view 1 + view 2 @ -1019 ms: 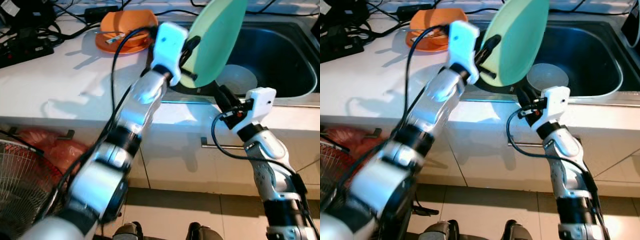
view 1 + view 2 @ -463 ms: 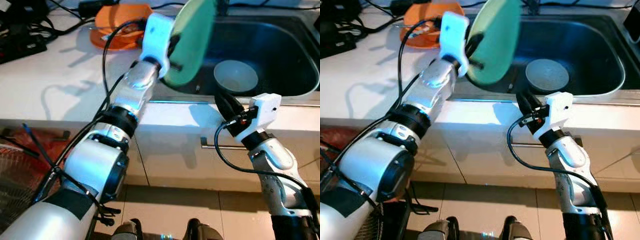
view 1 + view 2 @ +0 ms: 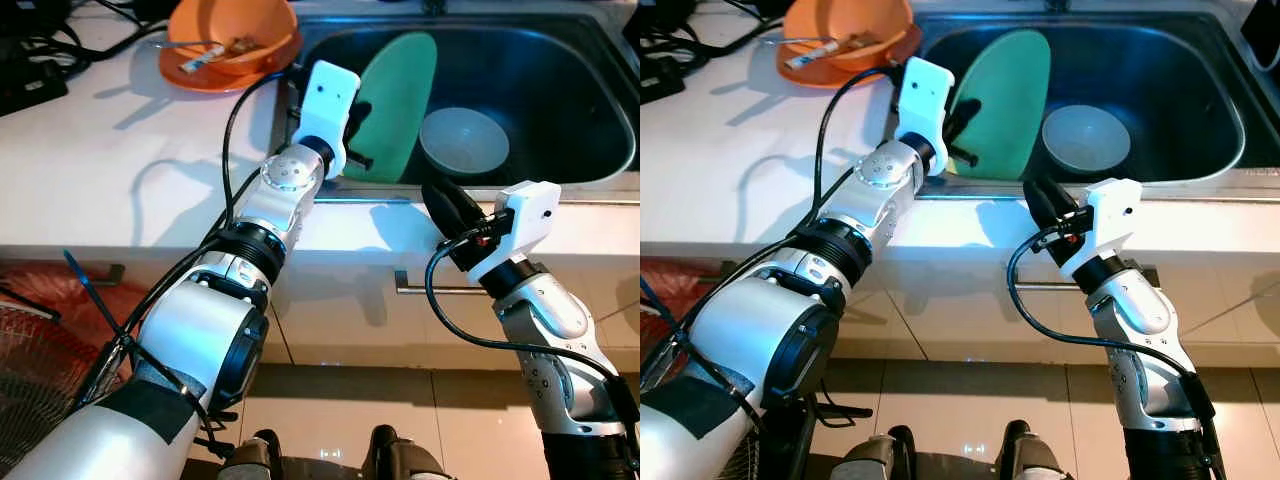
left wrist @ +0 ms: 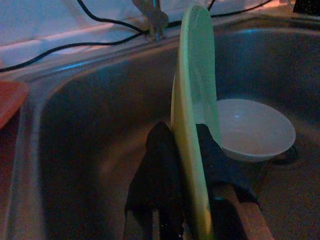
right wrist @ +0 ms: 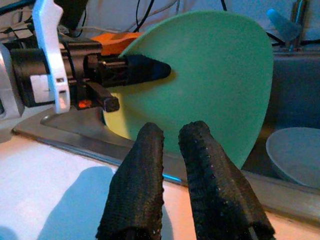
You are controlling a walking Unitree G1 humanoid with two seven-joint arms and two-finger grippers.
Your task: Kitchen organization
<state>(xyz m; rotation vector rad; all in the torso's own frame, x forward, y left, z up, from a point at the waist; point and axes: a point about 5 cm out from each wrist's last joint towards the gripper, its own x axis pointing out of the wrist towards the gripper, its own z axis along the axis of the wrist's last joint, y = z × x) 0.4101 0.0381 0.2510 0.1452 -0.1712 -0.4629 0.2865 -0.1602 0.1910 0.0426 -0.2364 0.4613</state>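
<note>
White counter (image 3: 120, 170) runs across the kitchen, with a steel sink (image 3: 560, 60) set into it and pale floor tiles below. Nearest, the right gripper (image 3: 445, 205) hovers over the front edge of the counter, just before the sink; its two black fingers (image 5: 140, 195) lie close together with a narrow gap and hold nothing. A little farther, the left gripper (image 3: 962, 140) reaches over the sink's front rim and its fingers (image 4: 160, 170) are clamped on the lower edge of the green plate (image 3: 395, 105), one finger on each face. The plate stands on edge inside the sink. The left wrist view shows it edge-on, thin, with a yellowish rim; the right wrist view shows its broad flat green face, round and plain. Beside the plate, on the sink bottom, sits a white bowl (image 3: 463, 142); whether they touch I cannot tell. Farther back on the counter, left of the sink, lies an orange dish (image 3: 230, 40) with some cutlery, and black cables (image 3: 50, 40) near it.
</note>
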